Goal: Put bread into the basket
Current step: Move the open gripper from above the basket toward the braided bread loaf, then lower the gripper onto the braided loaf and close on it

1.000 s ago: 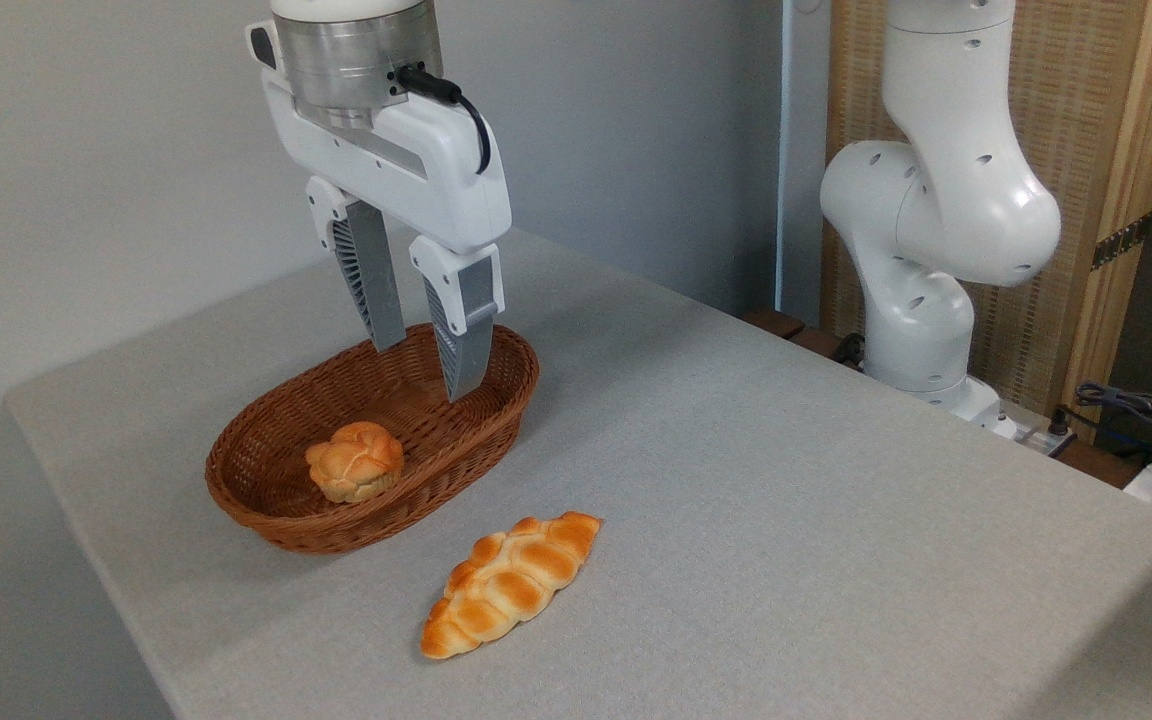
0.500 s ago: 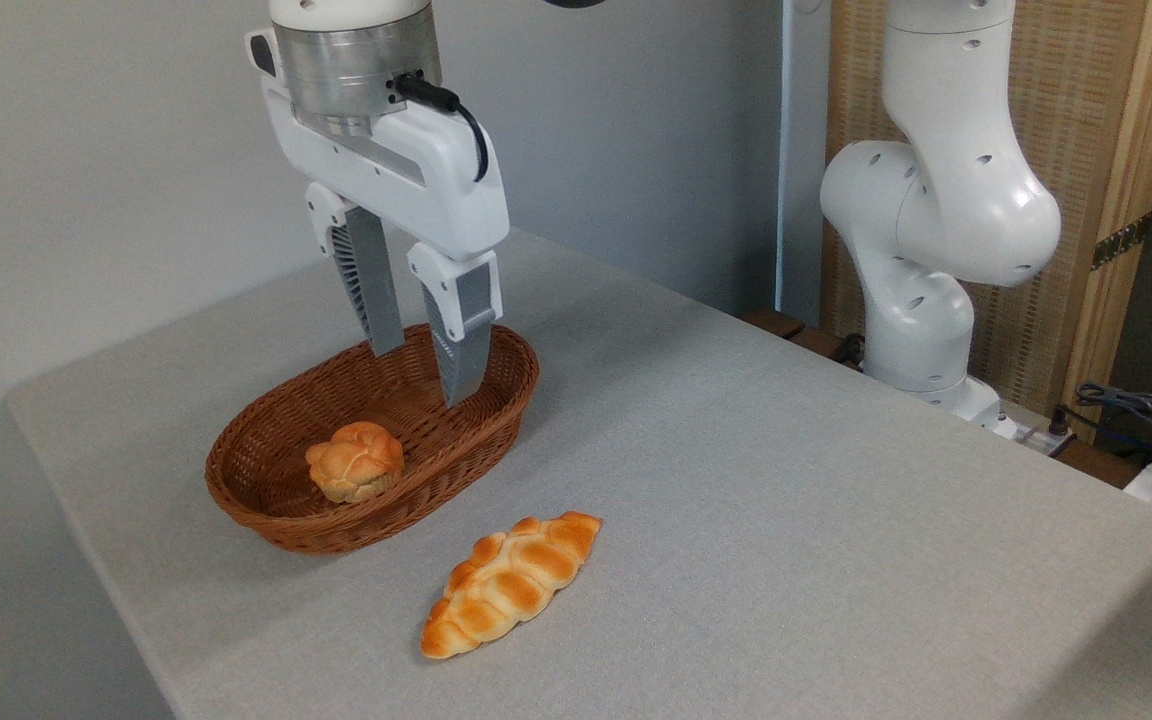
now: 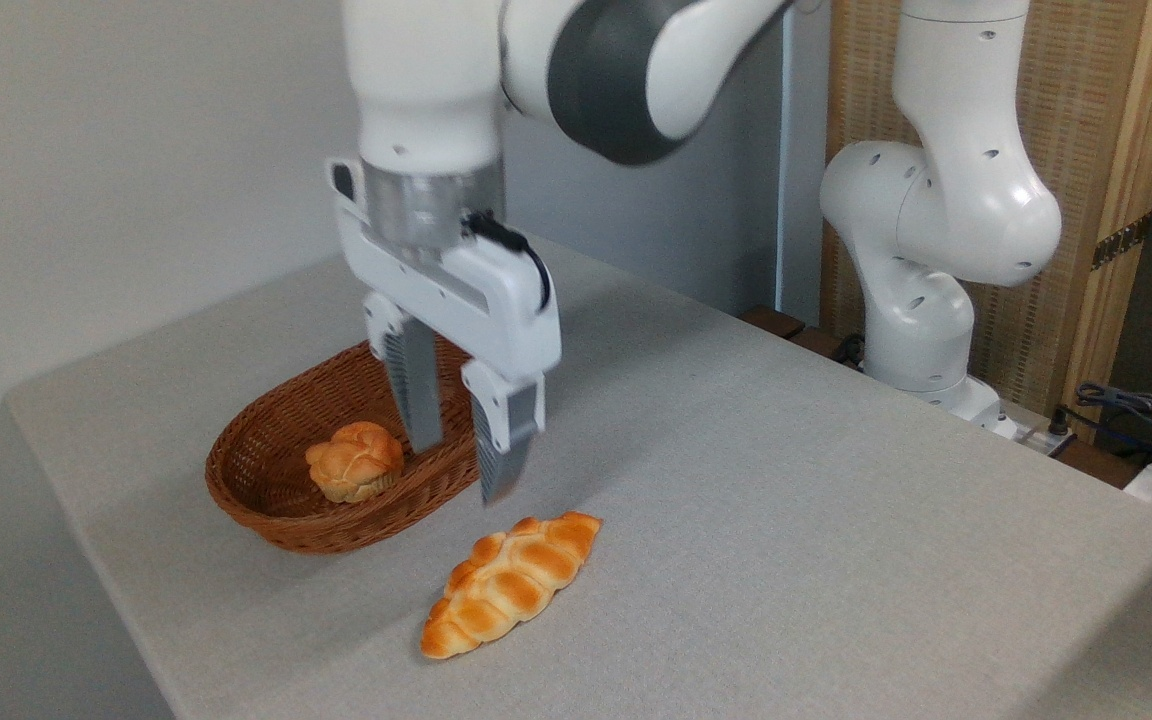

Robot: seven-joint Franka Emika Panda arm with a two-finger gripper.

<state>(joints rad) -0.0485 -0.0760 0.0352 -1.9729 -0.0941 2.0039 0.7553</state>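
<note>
The gripper [image 3: 461, 475] is hanging with its jaws apart and gripping nothing, so the grasp, the lift and the drop are all left to do. The bread [image 3: 509, 583] is lying on the table [image 3: 786, 520] just below and in front of the jaws, while the basket [image 3: 266, 510] is sitting behind them, holding only a small round bun [image 3: 354, 461].

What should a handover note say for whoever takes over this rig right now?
Gripper: open, empty, hanging above the bread, pointing down.
Bread: lying on the table in front of the basket, untouched.
Small round bun: already inside the basket.
Done: nothing yet for the braided loaf.
Left: reach the bread, grasp it, lift it and set it in the basket beside the bun.
</note>
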